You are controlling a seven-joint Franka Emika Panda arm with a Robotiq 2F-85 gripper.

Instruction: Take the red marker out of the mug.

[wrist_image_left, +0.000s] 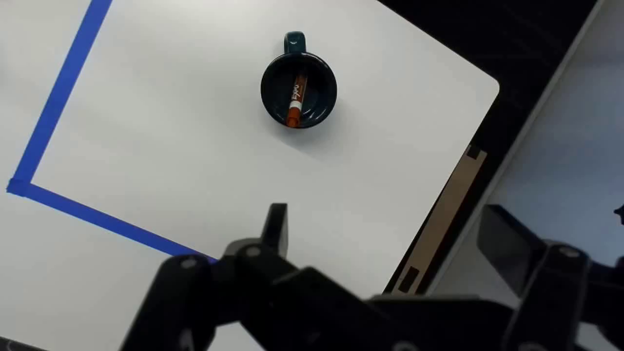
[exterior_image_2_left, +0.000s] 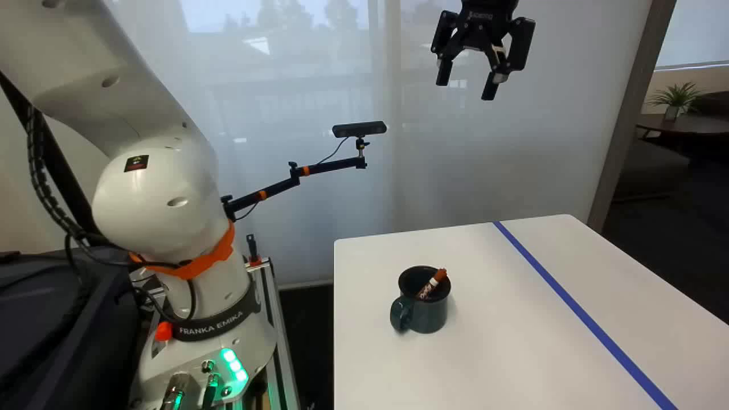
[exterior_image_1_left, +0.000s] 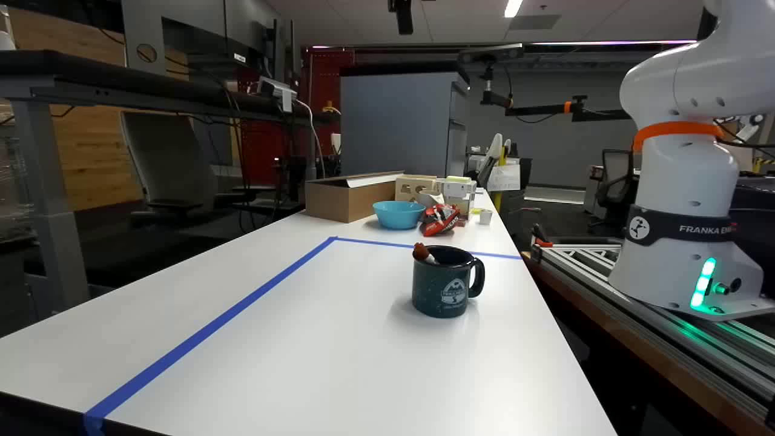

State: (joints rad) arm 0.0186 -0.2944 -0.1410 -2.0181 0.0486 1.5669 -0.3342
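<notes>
The dark teal-green mug [exterior_image_1_left: 437, 287] stands upright on the white table. It shows also in an exterior view [exterior_image_2_left: 428, 316] and in the wrist view [wrist_image_left: 319, 90], with its loop handle. The red marker [exterior_image_2_left: 431, 285] leans inside the mug, its cap end at the rim; its lower end is inside. The cap shows in an exterior view [exterior_image_1_left: 422, 252], and most of the marker's length shows in the wrist view [wrist_image_left: 297, 100]. My gripper [exterior_image_2_left: 466, 87] is open and empty, high above the table and apart from the mug. Its spread fingers show in the wrist view [wrist_image_left: 385, 212].
A light blue bowl [exterior_image_1_left: 398, 215], a red packet [exterior_image_1_left: 441, 219] and a cardboard box [exterior_image_1_left: 345, 201] stand farther along the table. Blue tape [exterior_image_2_left: 569, 302] marks lines on the table. A camera on a jointed arm [exterior_image_2_left: 330, 166] stands beside the robot base.
</notes>
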